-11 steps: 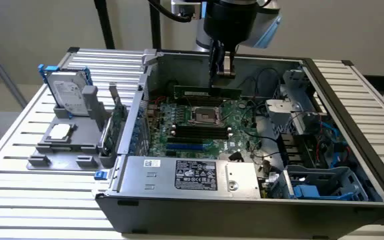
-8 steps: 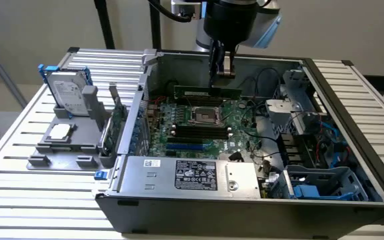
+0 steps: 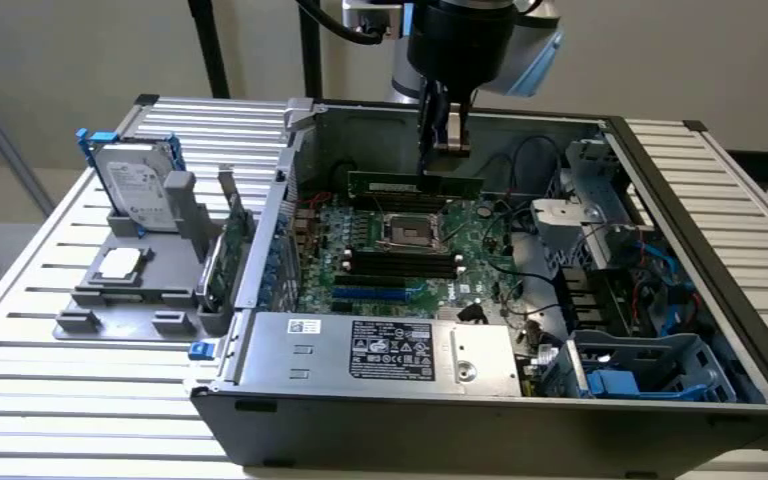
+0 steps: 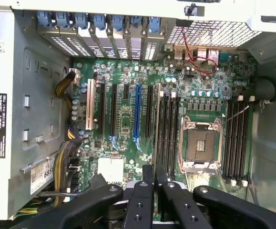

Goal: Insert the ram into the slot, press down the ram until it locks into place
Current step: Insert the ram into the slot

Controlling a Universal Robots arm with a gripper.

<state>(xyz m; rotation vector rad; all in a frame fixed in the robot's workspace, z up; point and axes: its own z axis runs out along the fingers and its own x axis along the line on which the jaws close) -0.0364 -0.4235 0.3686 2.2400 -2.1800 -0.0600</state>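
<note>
My gripper point(image 3: 446, 150) hangs over the open computer case, shut on the top edge of the ram point(image 3: 391, 184). The ram is a long green stick, held level on its long edge above the motherboard point(image 3: 484, 250), on the near side of the processor socket point(image 3: 408, 232). Black slots point(image 3: 398, 264) lie in a parallel group on the near side of that socket. In the wrist view the two black fingers point(image 4: 140, 195) stand close together. Below them, slots run on either side of the processor socket point(image 4: 199, 145): one group point(image 4: 167, 129) and another point(image 4: 236, 138).
The metal case walls point(image 3: 304, 150) ring the board. A power supply point(image 3: 384, 350) fills the front and a drive cage point(image 3: 624, 290) with cables the exterior view's right. A blue socket point(image 4: 138, 112) lies among expansion sockets. A hard drive point(image 3: 137, 185) stands outside on a grey holder.
</note>
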